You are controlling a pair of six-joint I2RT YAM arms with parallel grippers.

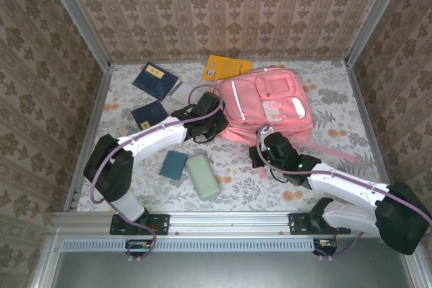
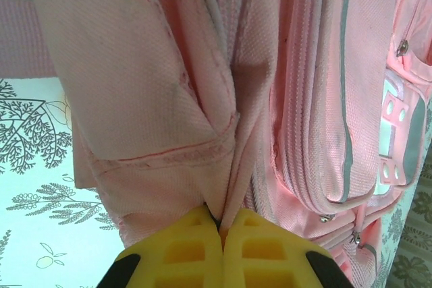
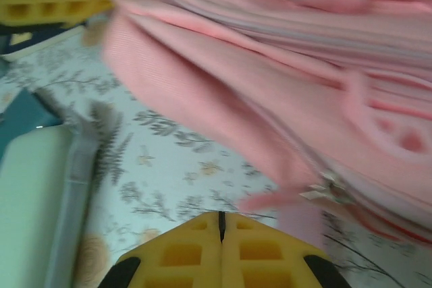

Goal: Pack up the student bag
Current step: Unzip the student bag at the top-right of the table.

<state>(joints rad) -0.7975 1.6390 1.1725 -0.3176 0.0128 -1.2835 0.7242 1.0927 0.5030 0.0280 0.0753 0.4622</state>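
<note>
Closest in, the left pincer is clamped on a fold of the pink bag at its left edge. That bag lies mid-tabletop, long axis roughly left to right, pockets up. The right pincer is closed, apparently empty though the view is blurred. It sits at the bag's near edge, with a zip pull just beyond.

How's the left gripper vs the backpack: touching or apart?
Touching. The left wrist view shows the left gripper with its jaws pinched shut on a fold of the backpack.
</note>
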